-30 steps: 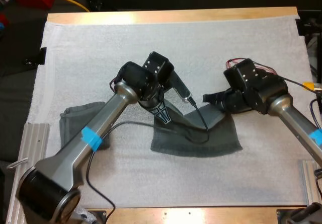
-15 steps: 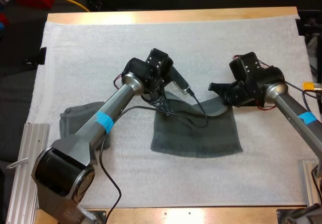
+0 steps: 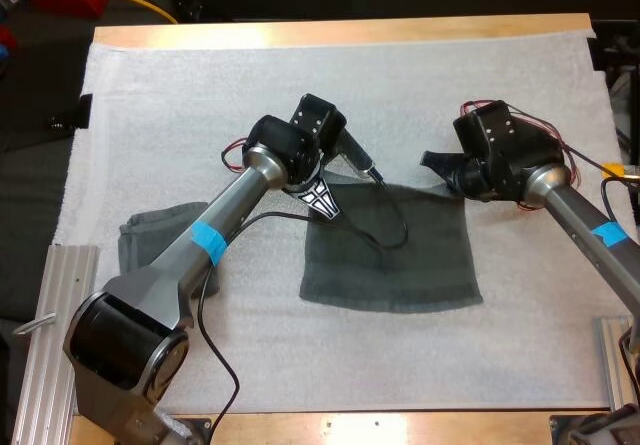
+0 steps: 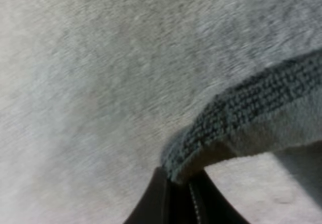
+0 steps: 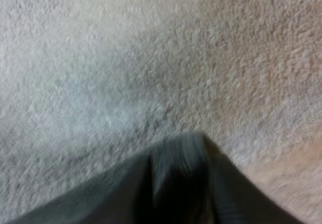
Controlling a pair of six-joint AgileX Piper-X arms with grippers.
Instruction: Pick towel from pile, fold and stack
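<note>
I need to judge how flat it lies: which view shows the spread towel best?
The high view: most of the outline of the spread towel shows on the mat. The left wrist view gives one corner pinched in the left gripper; the right wrist view gives a blurred dark corner over the mat.

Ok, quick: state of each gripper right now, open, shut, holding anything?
Left gripper: fingers shut on the towel at its far left corner.
Right gripper: fingers shut on the towel at its far right corner.

Robotics lab, wooden table (image 3: 340, 31), white mat (image 3: 420, 85)
</note>
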